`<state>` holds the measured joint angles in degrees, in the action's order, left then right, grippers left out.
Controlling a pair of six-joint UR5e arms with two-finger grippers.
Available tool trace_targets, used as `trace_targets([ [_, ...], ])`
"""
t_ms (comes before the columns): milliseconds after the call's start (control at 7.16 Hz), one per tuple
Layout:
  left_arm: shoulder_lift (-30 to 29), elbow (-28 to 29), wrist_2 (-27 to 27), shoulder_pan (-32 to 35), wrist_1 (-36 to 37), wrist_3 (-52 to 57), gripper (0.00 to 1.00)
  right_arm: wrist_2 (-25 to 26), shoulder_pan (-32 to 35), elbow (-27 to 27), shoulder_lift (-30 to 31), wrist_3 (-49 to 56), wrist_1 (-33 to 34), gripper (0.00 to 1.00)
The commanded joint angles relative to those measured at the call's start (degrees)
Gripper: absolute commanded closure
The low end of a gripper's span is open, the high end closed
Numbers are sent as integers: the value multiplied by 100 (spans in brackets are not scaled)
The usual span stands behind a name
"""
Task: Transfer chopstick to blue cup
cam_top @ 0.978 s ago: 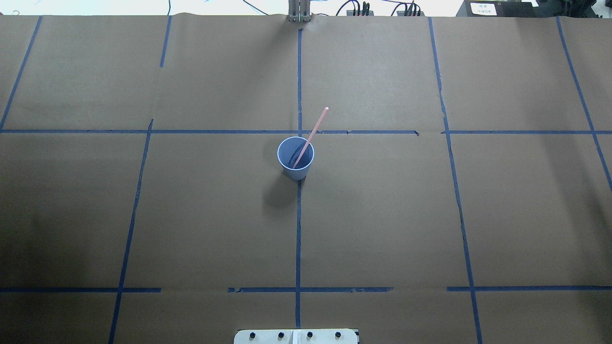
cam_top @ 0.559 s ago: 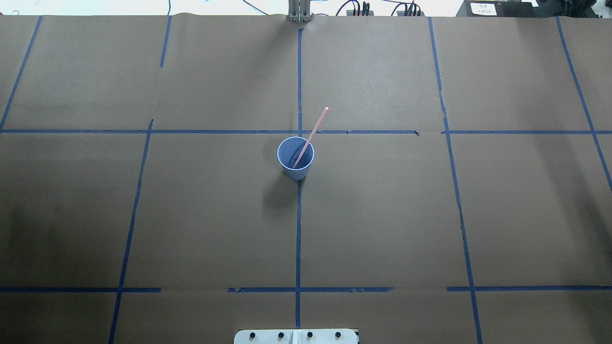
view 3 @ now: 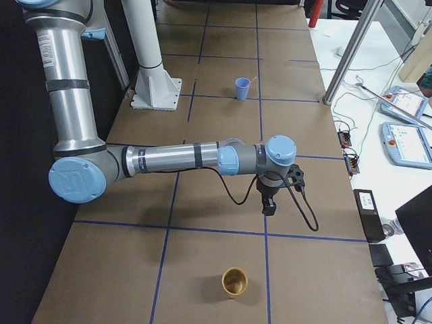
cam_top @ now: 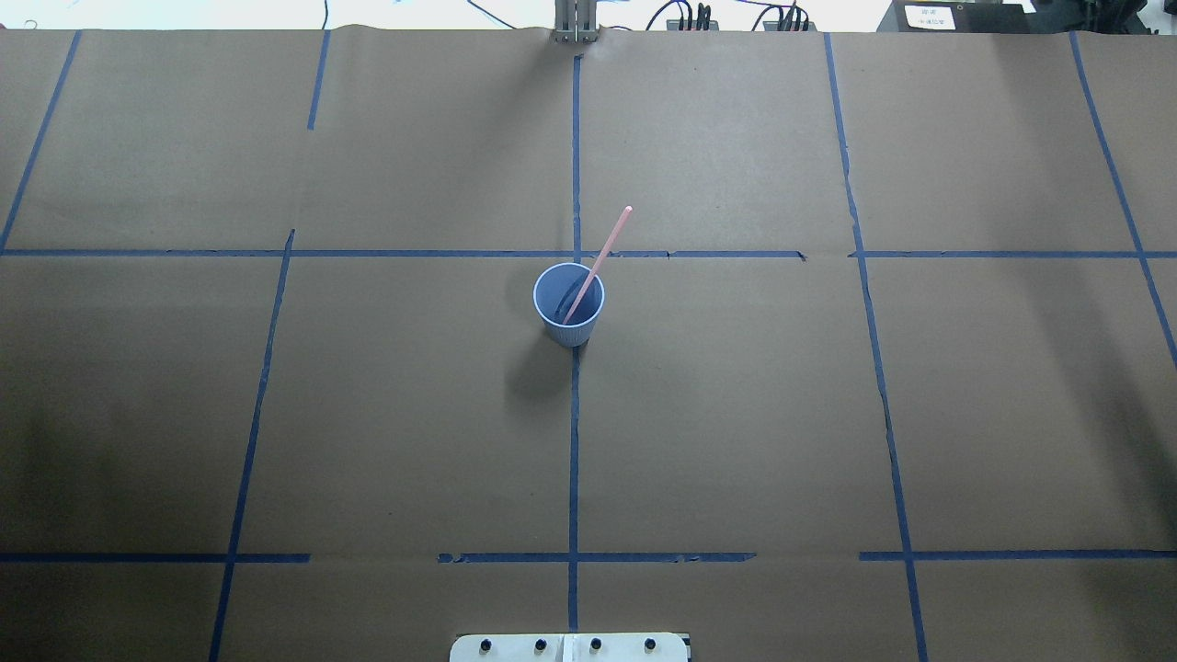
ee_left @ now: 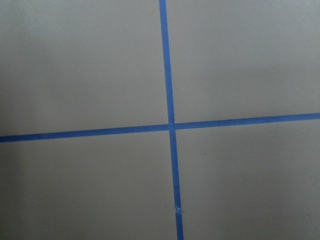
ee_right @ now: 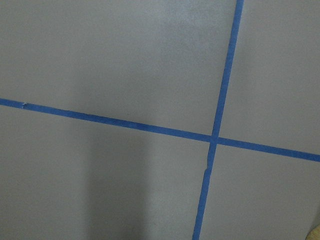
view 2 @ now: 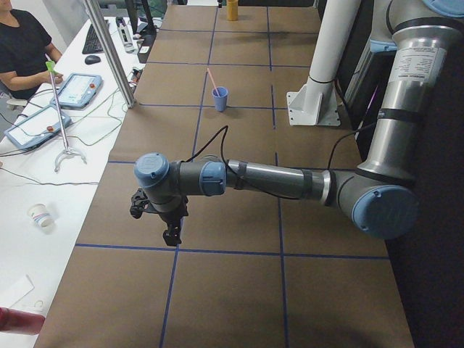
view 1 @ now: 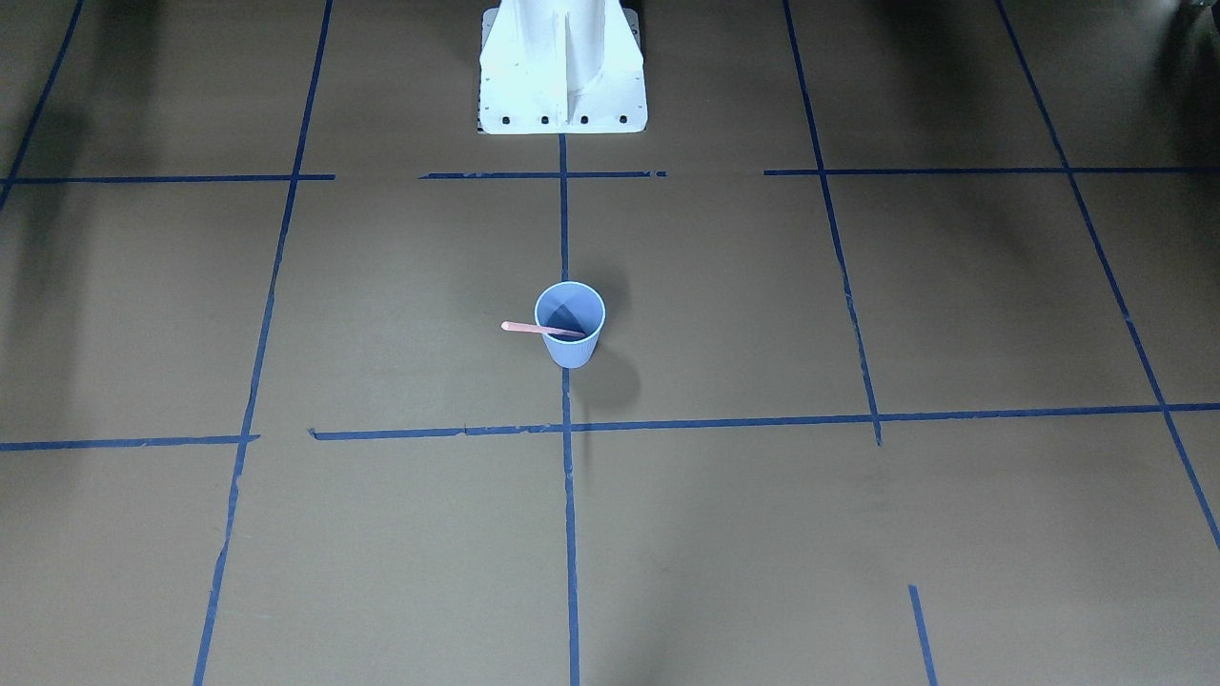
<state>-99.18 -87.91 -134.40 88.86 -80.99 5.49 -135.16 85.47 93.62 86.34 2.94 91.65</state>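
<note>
The blue cup (cam_top: pixel 554 292) stands upright at the middle of the brown table; it also shows in the front view (view 1: pixel 570 349) and both side views (view 2: pixel 220 98) (view 3: pixel 241 88). The pale pink chopstick (cam_top: pixel 608 242) stands in it, leaning over the rim toward the far right (view 1: pixel 527 329) (view 2: pixel 211 77). My left gripper (view 2: pixel 172 235) hangs low over the table far from the cup; I cannot tell whether it is open or shut. My right gripper (view 3: pixel 268 206) hangs low at the other end; I cannot tell either. Both wrist views show only paper and tape, but for the edge of the tan cup in the right one.
Blue tape lines (cam_top: pixel 574 441) grid the brown paper. The white robot base (view 1: pixel 562 67) stands at the robot's edge. A tan cup (view 3: pixel 235 282) stands near the right end of the table. An operator (view 2: pixel 22 43) sits at a side desk with pendants.
</note>
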Motion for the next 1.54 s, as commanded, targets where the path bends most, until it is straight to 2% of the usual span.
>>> trace_targets([
  [0, 127, -218, -7, -1, 56, -4, 0, -19, -4, 438, 375, -83, -156, 0],
  [419, 303, -280, 19, -1, 4, 4, 0, -19, -4, 412, 402, -74, -156, 0],
  [838, 750, -989, 28, 17, 82, 13, 0, -10, -4, 368, 410, -48, -156, 0],
  [1397, 760, -1009, 19, -1, 13, 4, 0, -1, 5, 350, 533, -4, -156, 0],
])
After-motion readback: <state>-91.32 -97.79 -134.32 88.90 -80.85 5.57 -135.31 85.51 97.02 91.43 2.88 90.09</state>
